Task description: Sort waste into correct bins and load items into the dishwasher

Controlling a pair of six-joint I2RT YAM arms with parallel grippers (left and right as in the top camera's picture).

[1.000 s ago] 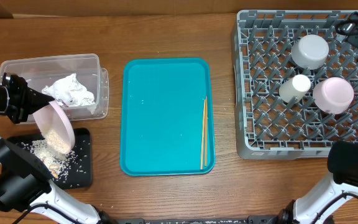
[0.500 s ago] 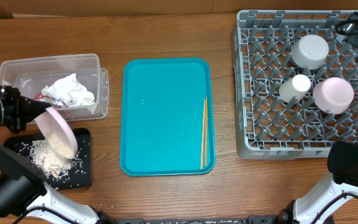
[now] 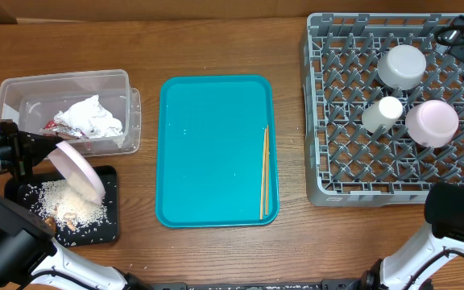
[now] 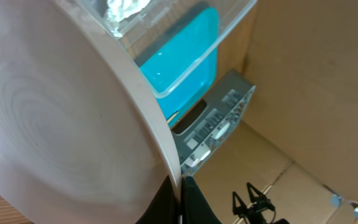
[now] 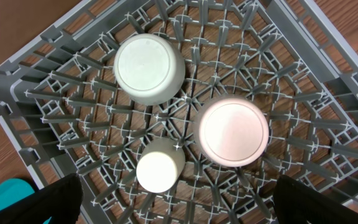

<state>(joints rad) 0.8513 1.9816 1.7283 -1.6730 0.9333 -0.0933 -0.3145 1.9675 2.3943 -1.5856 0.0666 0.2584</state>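
Pale pink plate is clamped at its rim by left gripper, tilted steeply over black tray, where rice is heaped. Above rack, right gripper is held spread wide.

In my left wrist view the plate overflows the left and bottom edges, and my left gripper shows only as a dark sliver pinched on its rim. From overhead the plate hides part of the black tray (whatever lies among the rice is too small to tell). My right gripper is cut down to two dark corners, and the dish rack runs off the right edge.
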